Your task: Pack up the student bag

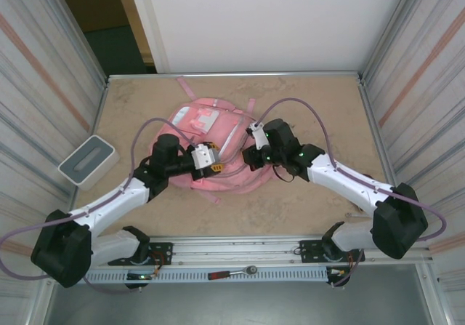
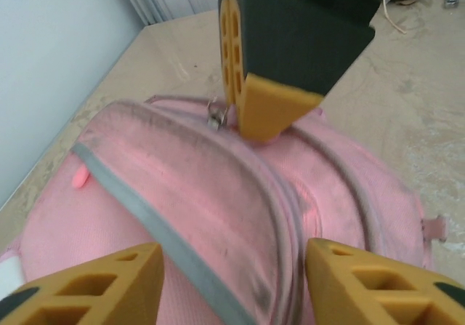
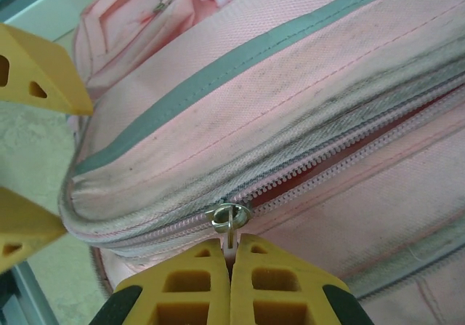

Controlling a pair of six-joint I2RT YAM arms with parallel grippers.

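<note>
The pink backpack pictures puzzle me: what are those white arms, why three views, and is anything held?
These are two robot arms bolted at the near edge of a beige table. The wide picture comes from a camera above them. Each close-up comes from a camera on one arm's wrist, so its own yellow fingers show at the bottom. On the table lie a large pink fabric backpack and, at the left, a small grey-white box. The right arm's fingers are closed on the backpack's small metal zip pull. The left arm's fingers stand apart over the bag, holding nothing.
</note>
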